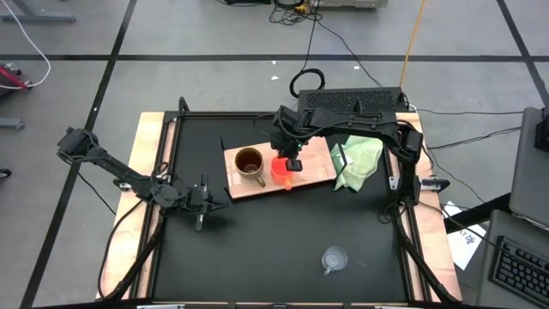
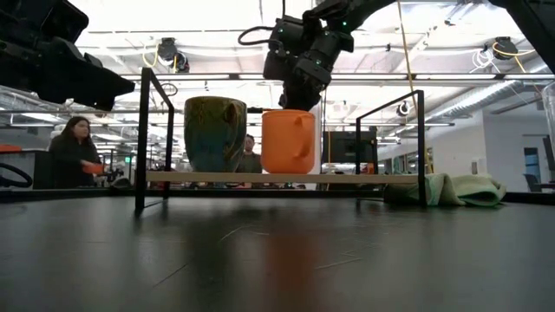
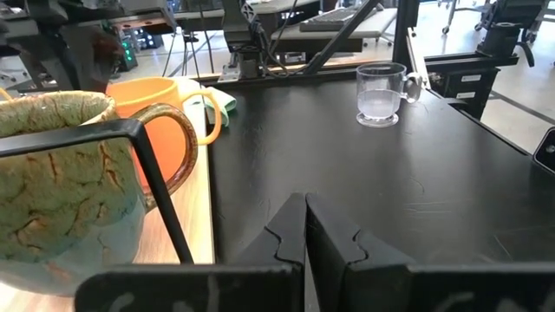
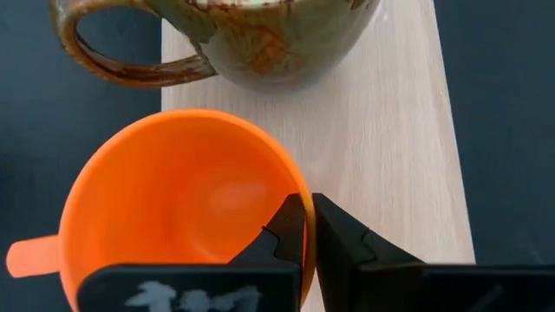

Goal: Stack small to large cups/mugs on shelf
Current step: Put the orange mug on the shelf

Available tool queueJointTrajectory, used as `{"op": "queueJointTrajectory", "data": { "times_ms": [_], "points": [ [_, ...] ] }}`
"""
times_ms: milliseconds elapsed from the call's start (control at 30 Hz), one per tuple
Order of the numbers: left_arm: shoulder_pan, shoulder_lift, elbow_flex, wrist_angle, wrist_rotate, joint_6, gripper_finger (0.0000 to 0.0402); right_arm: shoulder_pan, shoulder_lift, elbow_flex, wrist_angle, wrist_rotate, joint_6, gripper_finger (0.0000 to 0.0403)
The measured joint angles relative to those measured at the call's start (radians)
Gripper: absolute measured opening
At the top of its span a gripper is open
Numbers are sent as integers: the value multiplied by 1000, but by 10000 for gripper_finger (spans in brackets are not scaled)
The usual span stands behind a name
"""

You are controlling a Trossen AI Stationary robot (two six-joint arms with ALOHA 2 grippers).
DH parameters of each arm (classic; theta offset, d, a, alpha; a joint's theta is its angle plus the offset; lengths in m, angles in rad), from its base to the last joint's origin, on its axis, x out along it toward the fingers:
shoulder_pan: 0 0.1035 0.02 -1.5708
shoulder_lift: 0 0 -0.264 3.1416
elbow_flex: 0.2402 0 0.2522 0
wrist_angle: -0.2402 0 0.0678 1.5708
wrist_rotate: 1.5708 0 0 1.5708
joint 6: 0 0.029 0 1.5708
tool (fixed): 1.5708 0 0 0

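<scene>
Orange cup [image 1: 281, 169] sits on the shelf [image 1: 316, 168] beside the brown-gold mug [image 1: 249, 163], right gripper [image 1: 294, 163] pinched shut on its rim. Low view: both upright. Left gripper [image 3: 305, 227] closed, empty; clear cup [image 3: 381, 94] on the table [image 3: 416, 182].

Three cups in all: one brown mug [image 1: 249, 163], one orange cup [image 1: 282, 170], one clear cup [image 1: 334, 258]. One shelf [image 1: 319, 168] and one green cloth [image 1: 358, 160]. Two people [image 2: 76, 149] show in the room behind.

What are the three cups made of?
Brown-gold mug: probably glazed ceramic, with a shiny, mottled, crackled surface. Orange cup: likely plastic, smooth and evenly coloured. Small clear cup: glass or clear plastic, since you can see through it; which one is unclear.
</scene>
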Motion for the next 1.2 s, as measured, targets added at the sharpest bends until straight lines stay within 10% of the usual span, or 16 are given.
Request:
{"op": "queueJointTrajectory", "data": {
  "times_ms": [1200],
  "points": [
    [0,0,0,-8,0,-5,10,17,-4,-24,11,69,-2,31]
  ]
}}
